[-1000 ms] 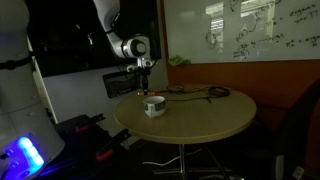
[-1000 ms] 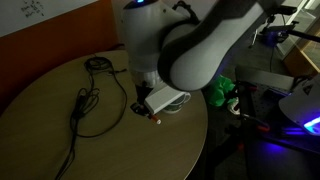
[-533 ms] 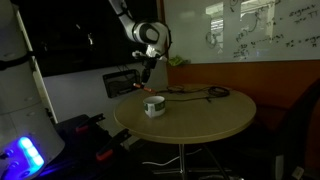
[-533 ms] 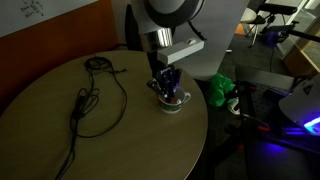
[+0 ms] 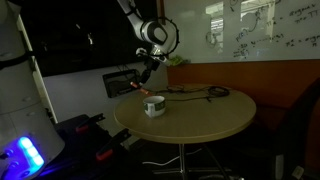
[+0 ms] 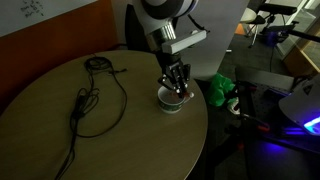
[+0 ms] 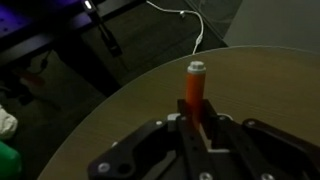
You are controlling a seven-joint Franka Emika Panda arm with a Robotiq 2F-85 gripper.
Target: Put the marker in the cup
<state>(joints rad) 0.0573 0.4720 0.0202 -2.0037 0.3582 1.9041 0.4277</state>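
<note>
My gripper [image 6: 178, 80] is shut on the marker [image 7: 194, 88], an orange stick with a grey tip that points away from the jaws [image 7: 196, 128] in the wrist view. In both exterior views the gripper [image 5: 146, 78] hangs tilted just above the white cup [image 6: 171, 103], which stands near the edge of the round wooden table [image 6: 60, 140]. The cup [image 5: 153, 106] is mostly hidden behind the fingers in the wrist view. I cannot tell whether the marker's tip is inside the cup's rim.
A looped black cable [image 6: 88, 102] lies across the table, also seen at its far side [image 5: 205, 94]. A green object [image 6: 220, 92] sits beyond the table edge. A white cable [image 7: 190, 22] lies on the floor below.
The gripper rose higher with the marker and moved over the cup. In the last half second it tilted a little more and stayed above the cup.
</note>
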